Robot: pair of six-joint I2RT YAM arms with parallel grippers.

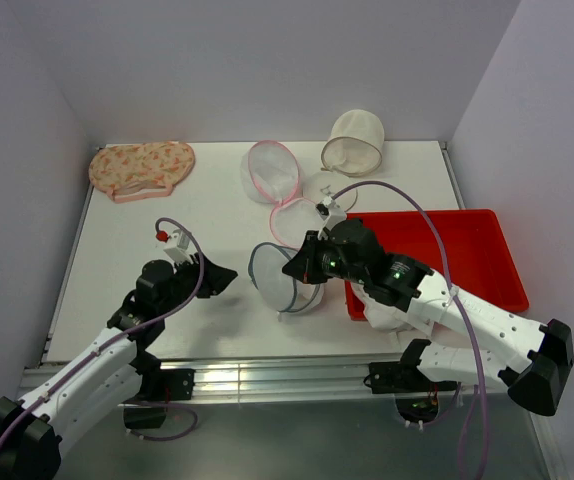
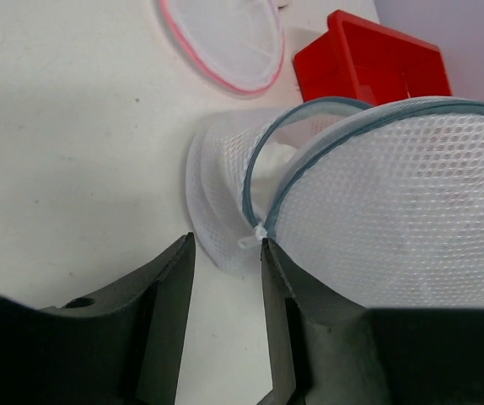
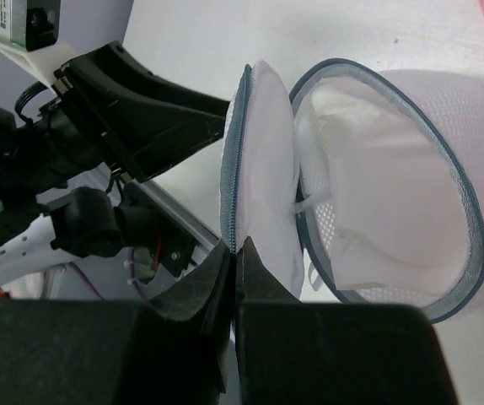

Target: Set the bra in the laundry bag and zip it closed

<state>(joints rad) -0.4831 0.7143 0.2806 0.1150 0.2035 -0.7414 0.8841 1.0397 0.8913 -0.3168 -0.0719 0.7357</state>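
Observation:
The laundry bag [image 1: 279,280] lies open mid-table, two white mesh domes with a blue-grey zipper rim. In the right wrist view the bra [image 3: 377,228] lies inside the far dome. My right gripper [image 3: 237,246] is shut on the zipper rim of the near dome [image 3: 263,169] and holds it upright; it also shows in the top view [image 1: 300,268]. My left gripper [image 2: 225,245] is open and empty, its right fingertip [image 2: 267,249] close to the bag's hinge, where a small white tie [image 2: 255,237] sticks out. From above, the left gripper [image 1: 225,275] is just left of the bag.
A red tray [image 1: 467,255] sits right of the bag, partly under my right arm. A pink-rimmed mesh bag [image 1: 272,170], a peach floral bag [image 1: 142,165] and a cream round bag [image 1: 354,140] lie along the back. Walls close in on three sides.

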